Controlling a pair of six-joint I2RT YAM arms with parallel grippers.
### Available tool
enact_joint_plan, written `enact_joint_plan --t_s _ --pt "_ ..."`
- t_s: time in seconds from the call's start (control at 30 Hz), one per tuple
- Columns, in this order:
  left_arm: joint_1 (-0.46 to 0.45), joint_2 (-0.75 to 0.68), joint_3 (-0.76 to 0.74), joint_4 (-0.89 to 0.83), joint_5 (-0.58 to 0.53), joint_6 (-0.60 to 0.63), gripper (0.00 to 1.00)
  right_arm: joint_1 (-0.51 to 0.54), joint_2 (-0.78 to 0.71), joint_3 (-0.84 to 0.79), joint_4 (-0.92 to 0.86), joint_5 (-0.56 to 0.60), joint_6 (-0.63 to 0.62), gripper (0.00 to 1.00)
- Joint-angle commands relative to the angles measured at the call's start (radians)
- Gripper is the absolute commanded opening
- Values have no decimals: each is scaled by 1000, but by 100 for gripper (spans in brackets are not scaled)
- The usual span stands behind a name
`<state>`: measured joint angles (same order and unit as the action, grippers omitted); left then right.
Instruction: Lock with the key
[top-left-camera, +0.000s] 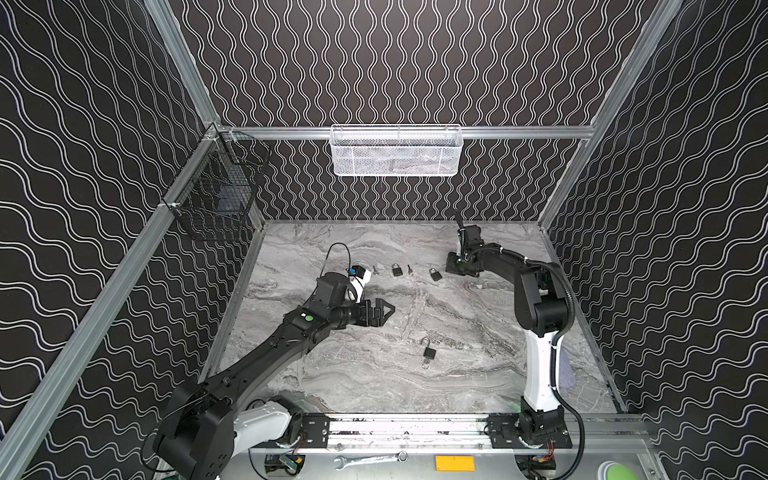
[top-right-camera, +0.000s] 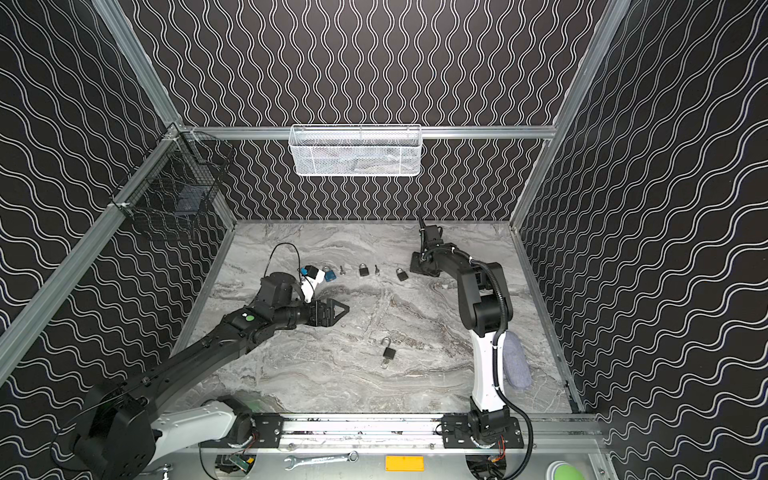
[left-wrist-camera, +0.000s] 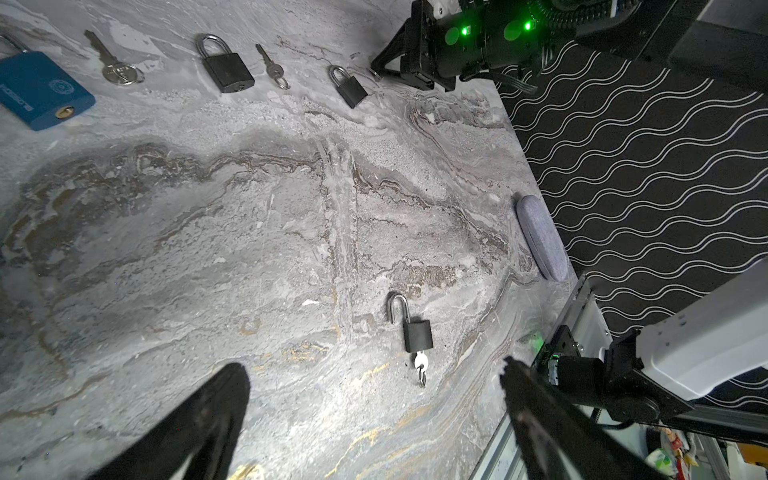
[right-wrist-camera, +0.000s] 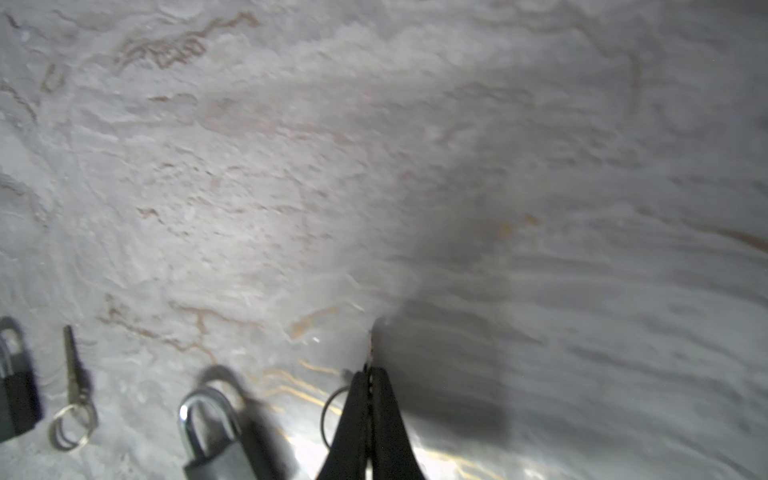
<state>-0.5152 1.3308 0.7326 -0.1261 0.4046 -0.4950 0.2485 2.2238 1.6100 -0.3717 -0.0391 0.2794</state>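
Right claw (right-wrist-camera: 369, 370) is nearly closed, apparently on a thin key (right-wrist-camera: 371, 345), its ring (right-wrist-camera: 329, 409) just beside the tips. Left claw (left-wrist-camera: 372, 368) gapes wide over the table (left-wrist-camera: 249, 249); the unlatched padlock (left-wrist-camera: 418, 336), inserted key (left-wrist-camera: 420, 360) in place, lies ahead, apart.

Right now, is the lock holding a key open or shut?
Open. The padlock has one shackle leg free of its body.

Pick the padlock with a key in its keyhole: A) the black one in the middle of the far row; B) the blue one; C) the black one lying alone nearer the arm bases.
C: the lone padlock has a key sticking out of its base, with its shackle swung open.
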Motion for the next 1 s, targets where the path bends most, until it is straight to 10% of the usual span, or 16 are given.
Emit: enact_joint_plan --t_s 0.0,0.97 --pt "1 9 13 21 6 18 98 13 33 0 -185 -18 -29 9" --pt "1 63 20 22 -24 7 99 26 -132 -68 -140 -31 22 42"
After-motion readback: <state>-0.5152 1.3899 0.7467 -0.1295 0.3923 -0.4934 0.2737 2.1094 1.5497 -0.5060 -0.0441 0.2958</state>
